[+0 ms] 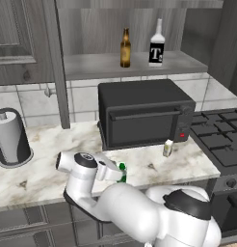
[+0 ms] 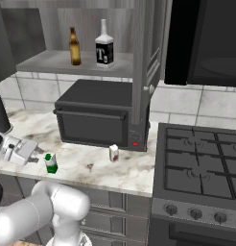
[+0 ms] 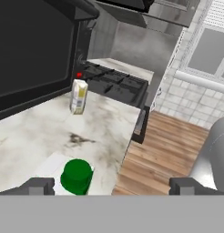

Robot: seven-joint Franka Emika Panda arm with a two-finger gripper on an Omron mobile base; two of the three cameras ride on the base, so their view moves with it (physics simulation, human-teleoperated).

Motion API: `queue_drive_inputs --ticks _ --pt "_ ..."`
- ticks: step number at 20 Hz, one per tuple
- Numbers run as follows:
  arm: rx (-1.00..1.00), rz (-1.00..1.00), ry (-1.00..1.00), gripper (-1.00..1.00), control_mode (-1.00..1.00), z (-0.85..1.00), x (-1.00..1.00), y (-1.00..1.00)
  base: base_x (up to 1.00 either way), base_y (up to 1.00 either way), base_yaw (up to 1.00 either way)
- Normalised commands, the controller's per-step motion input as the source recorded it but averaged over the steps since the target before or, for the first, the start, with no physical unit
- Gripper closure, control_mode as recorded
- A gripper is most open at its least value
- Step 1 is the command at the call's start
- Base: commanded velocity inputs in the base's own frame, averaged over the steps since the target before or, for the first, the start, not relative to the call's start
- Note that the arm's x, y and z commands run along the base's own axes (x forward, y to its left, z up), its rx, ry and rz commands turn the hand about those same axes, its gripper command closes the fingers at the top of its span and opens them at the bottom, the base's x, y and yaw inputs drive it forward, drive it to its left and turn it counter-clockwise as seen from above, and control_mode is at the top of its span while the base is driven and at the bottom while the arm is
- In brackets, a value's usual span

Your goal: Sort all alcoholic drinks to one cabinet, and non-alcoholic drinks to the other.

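Arm folded low, pincer (image 3: 109, 186) level, jaws spread wide

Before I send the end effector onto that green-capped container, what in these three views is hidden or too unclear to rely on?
- Small green-and-white container: left base view, mostly behind the white arm; hand view shows just its cap.
- Small pale carton: print too small to read in every view.
- Slim brown glass beer bottle: label too small to read.
- Open end effector: hand view shows only the fingertips, near the bottom edge.
- Other cabinet: door shut, left base view, contents hidden.
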Motion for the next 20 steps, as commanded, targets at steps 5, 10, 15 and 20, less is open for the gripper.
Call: queue_drive_inputs --ticks 5,10,15,20 --pt "0.0 0.0 0.0 -1.0 -1.0 -0.08 0.27 0.06 0.0 0.0 0.0" --pt "0.0 0.0 0.0 -1.0 -1.0 -0.13 0.32 0.03 0.0 0.0 0.0" --pt "0.0 0.0 0.0 -1.0 -1.0 -0.17 0.16 0.07 0.0 0.0 0.0" --pt "0.0 0.0 0.0 -1.0 -1.0 -0.18 0.05 0.1 0.0 0.0 0.0"
